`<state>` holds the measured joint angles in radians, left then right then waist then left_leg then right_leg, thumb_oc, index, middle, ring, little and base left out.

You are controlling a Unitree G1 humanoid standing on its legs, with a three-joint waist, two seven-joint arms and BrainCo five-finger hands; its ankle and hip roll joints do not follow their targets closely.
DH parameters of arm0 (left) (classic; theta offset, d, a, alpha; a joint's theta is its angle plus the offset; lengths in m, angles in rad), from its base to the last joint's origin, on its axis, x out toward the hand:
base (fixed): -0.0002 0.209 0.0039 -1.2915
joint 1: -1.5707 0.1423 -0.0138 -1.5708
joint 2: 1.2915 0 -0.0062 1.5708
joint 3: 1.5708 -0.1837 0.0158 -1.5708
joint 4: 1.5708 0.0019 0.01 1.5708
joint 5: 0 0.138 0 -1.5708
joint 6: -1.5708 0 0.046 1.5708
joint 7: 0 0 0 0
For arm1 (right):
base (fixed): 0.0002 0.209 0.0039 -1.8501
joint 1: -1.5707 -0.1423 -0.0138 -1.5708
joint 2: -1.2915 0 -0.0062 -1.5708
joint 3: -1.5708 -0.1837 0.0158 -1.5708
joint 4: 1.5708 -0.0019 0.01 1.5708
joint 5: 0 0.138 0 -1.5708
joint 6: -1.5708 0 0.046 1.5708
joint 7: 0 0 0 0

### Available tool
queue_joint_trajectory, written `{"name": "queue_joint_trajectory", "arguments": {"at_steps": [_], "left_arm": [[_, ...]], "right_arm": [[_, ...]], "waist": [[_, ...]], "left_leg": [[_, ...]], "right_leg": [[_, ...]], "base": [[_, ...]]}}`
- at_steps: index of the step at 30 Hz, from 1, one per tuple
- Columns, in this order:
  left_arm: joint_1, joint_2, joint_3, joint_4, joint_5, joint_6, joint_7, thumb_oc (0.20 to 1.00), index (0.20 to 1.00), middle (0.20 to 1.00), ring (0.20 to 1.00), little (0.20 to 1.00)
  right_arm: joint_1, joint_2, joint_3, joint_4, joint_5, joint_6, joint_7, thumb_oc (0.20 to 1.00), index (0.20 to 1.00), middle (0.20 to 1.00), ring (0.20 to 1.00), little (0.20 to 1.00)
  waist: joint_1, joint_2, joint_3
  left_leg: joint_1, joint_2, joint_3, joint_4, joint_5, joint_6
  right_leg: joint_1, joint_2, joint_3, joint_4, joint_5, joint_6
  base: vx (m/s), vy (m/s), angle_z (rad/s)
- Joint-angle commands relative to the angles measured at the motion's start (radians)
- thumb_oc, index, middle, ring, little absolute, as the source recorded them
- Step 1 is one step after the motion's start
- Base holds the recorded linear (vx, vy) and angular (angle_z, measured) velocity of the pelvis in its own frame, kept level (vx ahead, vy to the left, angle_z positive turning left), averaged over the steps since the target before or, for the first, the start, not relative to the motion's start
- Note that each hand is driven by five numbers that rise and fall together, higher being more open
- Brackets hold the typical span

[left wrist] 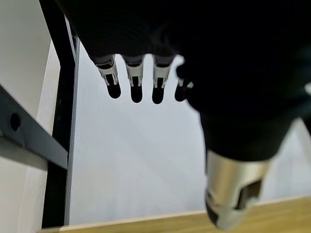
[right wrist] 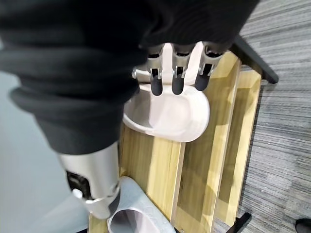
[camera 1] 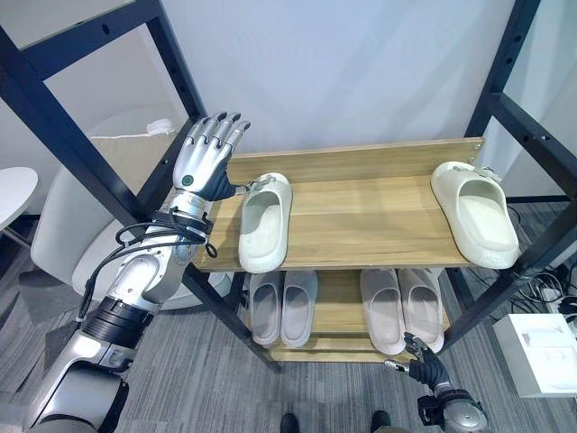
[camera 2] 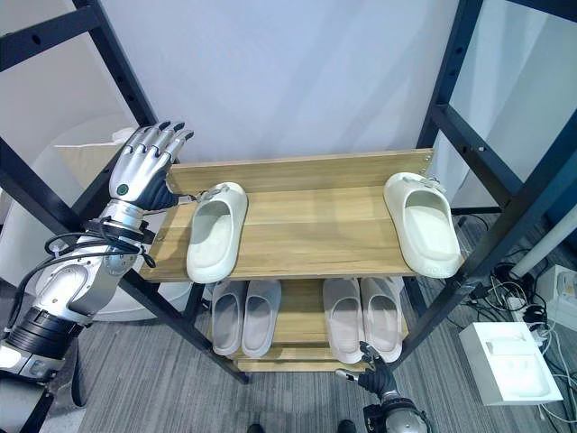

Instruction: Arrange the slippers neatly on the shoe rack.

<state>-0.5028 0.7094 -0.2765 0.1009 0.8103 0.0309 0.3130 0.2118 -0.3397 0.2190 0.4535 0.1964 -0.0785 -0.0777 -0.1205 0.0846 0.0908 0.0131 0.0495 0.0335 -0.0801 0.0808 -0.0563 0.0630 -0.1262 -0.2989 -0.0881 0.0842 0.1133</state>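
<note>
Two cream slippers lie on the wooden top shelf (camera 1: 361, 221) of the rack. One slipper (camera 1: 264, 221) is at the left end and the other (camera 1: 475, 212) at the right end, turned slightly; both heels reach the front edge. My left hand (camera 1: 200, 158) is raised at the shelf's left end, fingers straight and open, thumb close by the left slipper's toe. My right hand (camera 1: 424, 359) hangs low in front of the lower shelf (camera 1: 338, 311), open, its fingers (right wrist: 176, 77) over a pale slipper (right wrist: 170, 114).
The lower shelf holds a grey pair (camera 1: 281, 307) and a beige pair (camera 1: 401, 308). Black frame posts (camera 1: 77, 149) stand on both sides of the rack. A white box (camera 1: 541, 352) lies on the floor at the right, and a white chair (camera 1: 81, 225) stands behind the left post.
</note>
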Motion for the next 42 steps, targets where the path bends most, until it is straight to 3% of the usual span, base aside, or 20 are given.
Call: {"name": "queue_joint_trajectory", "arguments": {"at_steps": [1,10,20,21,22,31,42], "left_arm": [[-0.081,0.058,0.015,0.060,0.035,0.025,0.018,1.000,1.000,1.000,1.000,1.000],[-0.128,-0.010,-0.052,0.181,0.018,0.047,0.023,1.000,1.000,1.000,1.000,1.000],[-0.187,-0.031,-0.090,0.298,0.028,0.092,0.037,1.000,1.000,1.000,1.000,1.000],[-0.195,-0.035,-0.092,0.312,0.030,0.098,0.040,0.743,0.743,0.743,0.743,0.743],[-0.215,-0.039,-0.106,0.339,0.026,0.102,0.042,0.200,0.200,0.200,0.200,0.200],[-0.303,-0.007,-0.163,0.367,0.011,0.095,0.001,0.200,0.200,0.200,0.200,0.200],[-0.403,-0.119,-0.273,0.363,0.011,0.059,-0.002,0.200,0.200,0.200,0.200,0.200]], "right_arm": [[-0.032,0.009,-0.009,-0.081,-0.001,-0.028,0.002,1.000,1.000,1.000,1.000,1.000],[-0.028,0.011,-0.005,-0.083,-0.005,-0.027,-0.007,1.000,1.000,1.000,1.000,1.000],[-0.009,-0.002,-0.010,-0.098,-0.011,-0.031,-0.011,1.000,1.000,1.000,1.000,1.000],[-0.006,-0.002,-0.012,-0.099,-0.011,-0.032,-0.013,1.000,1.000,1.000,1.000,1.000],[-0.005,-0.003,-0.011,-0.101,-0.010,-0.031,-0.016,1.000,1.000,1.000,1.000,1.000],[-0.007,-0.012,-0.013,-0.105,-0.010,-0.025,-0.014,1.000,1.000,1.000,1.000,1.000],[-0.025,-0.016,-0.006,-0.111,0.016,-0.032,-0.024,1.000,1.000,1.000,1.000,1.000]], "waist": [[-0.009,-0.047,0.035],[-0.031,-0.045,0.038],[-0.052,-0.044,0.042],[-0.054,-0.044,0.042],[-0.059,-0.043,0.042],[-0.068,-0.039,0.045],[-0.102,-0.023,0.046]], "left_leg": [[0.030,-0.049,-0.004,-0.007,-0.071,-0.012],[0.023,-0.051,0.012,-0.007,-0.078,-0.003],[0.018,-0.049,0.031,-0.007,-0.081,0.001],[0.017,-0.048,0.032,-0.007,-0.081,0.001],[0.017,-0.048,0.036,-0.007,-0.080,0.000],[0.011,-0.046,0.046,-0.007,-0.078,-0.001],[0.019,-0.041,0.068,-0.007,-0.076,-0.004]], "right_leg": [[0.045,0.022,-0.001,0.012,-0.114,0.013],[0.026,0.019,0.017,0.013,-0.106,0.018],[0.013,0.019,0.040,0.011,-0.101,0.022],[0.012,0.019,0.041,0.010,-0.100,0.022],[0.009,0.019,0.045,0.010,-0.098,0.023],[-0.003,0.019,0.056,0.009,-0.092,0.026],[-0.003,0.021,0.078,0.007,-0.090,0.024]], "base": [[0.00,0.000,0.00],[0.01,0.011,-0.06],[0.00,0.003,-0.05],[0.00,0.002,-0.05],[0.00,0.002,-0.04],[-0.01,-0.005,-0.08],[0.00,-0.002,-0.01]]}}
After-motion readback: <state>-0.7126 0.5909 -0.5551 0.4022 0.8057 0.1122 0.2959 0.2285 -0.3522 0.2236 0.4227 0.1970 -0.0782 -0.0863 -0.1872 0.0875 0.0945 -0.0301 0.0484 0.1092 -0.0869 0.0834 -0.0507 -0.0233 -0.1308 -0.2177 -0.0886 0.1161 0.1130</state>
